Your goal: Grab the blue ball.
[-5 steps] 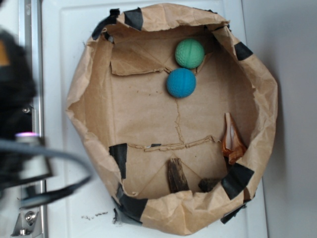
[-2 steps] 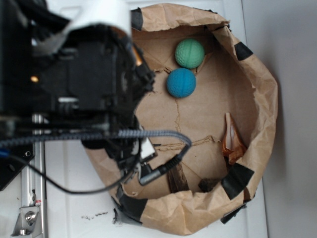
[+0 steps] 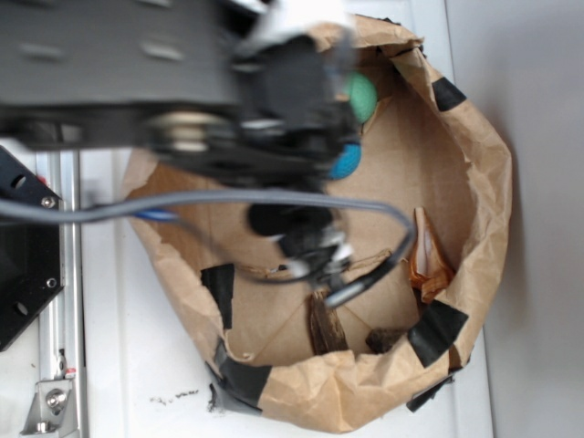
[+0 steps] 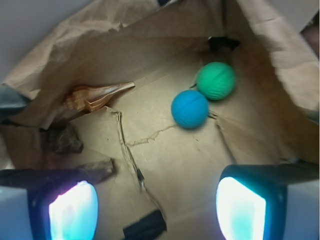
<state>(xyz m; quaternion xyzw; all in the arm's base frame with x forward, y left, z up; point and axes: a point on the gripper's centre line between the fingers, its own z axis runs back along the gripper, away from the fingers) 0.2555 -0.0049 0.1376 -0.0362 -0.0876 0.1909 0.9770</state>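
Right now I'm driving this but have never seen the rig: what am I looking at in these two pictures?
The exterior view looks down on a robot arm reaching over a brown paper bag with its sides folded down. The wrist view comes from a camera on the arm, looking past the gripper, whose two glowing fingers stand apart, holding nothing. Inside the bag lie the blue ball, touching the green ball, plus a seashell and dark bark-like pieces.

The blue ball was solid medium blue, the green ball beside it a minty green. The paper bag was plain brown with black tape patches; the shell looked orange-tan.
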